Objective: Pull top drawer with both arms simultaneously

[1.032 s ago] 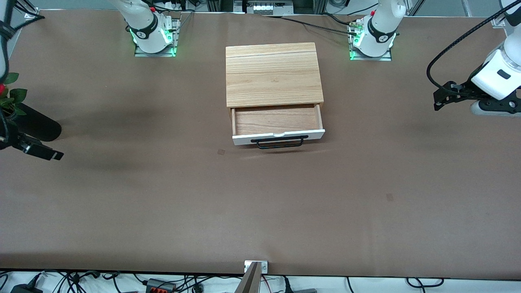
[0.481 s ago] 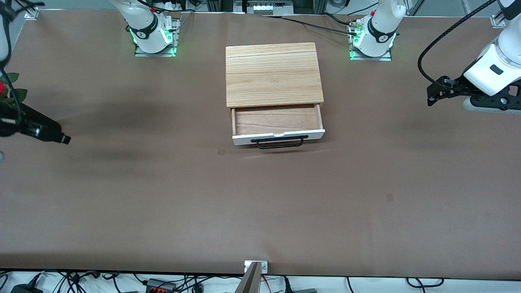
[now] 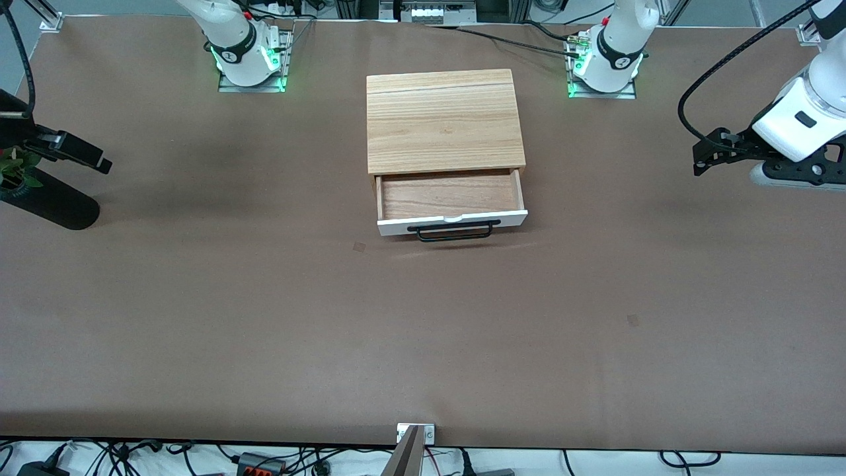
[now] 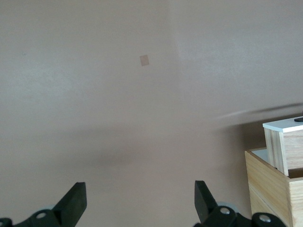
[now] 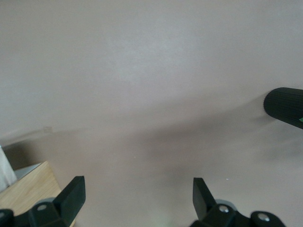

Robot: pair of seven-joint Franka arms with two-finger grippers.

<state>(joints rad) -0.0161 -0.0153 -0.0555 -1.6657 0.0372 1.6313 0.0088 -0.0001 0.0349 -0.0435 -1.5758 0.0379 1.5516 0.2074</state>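
From my station I see a table (image 3: 264,317) covered in a matt brown, paper-like sheet with faint creases. The cabinet top (image 3: 444,119) is pale wood with clear grain and a low sheen. The top drawer (image 3: 451,202) has a browner wooden inside, a smooth white painted-looking front and a thin black bar handle (image 3: 453,231) that looks like metal. Both arms (image 3: 803,122) wear glossy white plastic shells. The right gripper (image 5: 137,201) and left gripper (image 4: 139,201) have matt black fingers. A dark cylinder (image 5: 284,106) looks finely ribbed.
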